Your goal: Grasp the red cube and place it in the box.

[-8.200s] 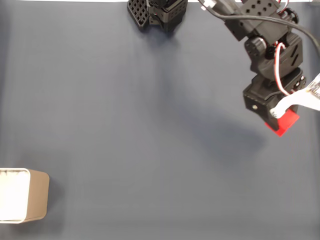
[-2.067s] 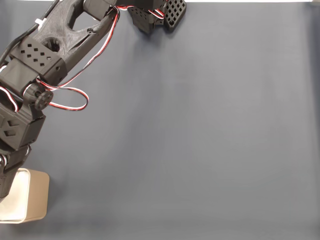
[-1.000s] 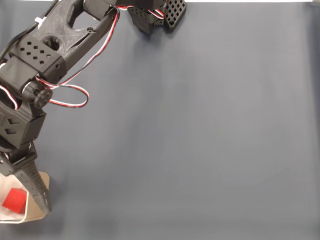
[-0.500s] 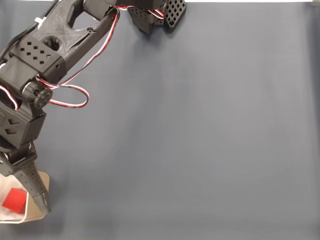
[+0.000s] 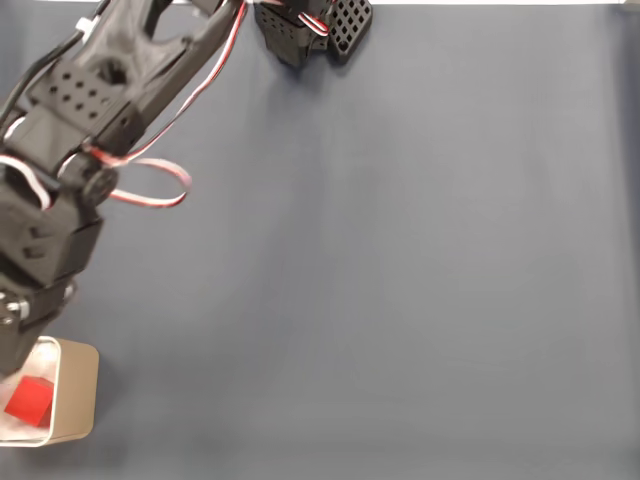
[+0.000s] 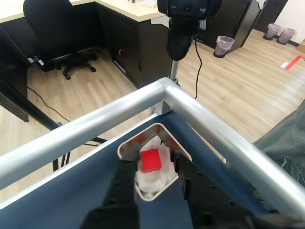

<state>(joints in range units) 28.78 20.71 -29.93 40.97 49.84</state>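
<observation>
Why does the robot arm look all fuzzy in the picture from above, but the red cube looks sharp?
In the fixed view the arm is smeared by motion blur, while the red cube lies sharp in the box; in the wrist view the end effector fingers are softly out of focus.

No readable text, label or number is showing in the fixed view. The camera (image 6: 190,19) at twelve o'clock in the wrist view is bearing small, readable "logi" lettering

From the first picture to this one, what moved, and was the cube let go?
The arm swung from the fixed view's right edge to its left, carrying the red cube to the box. The cube was let go and now lies inside. In the last half second the gripper lifted off, open. The box stayed in its corner.
</observation>
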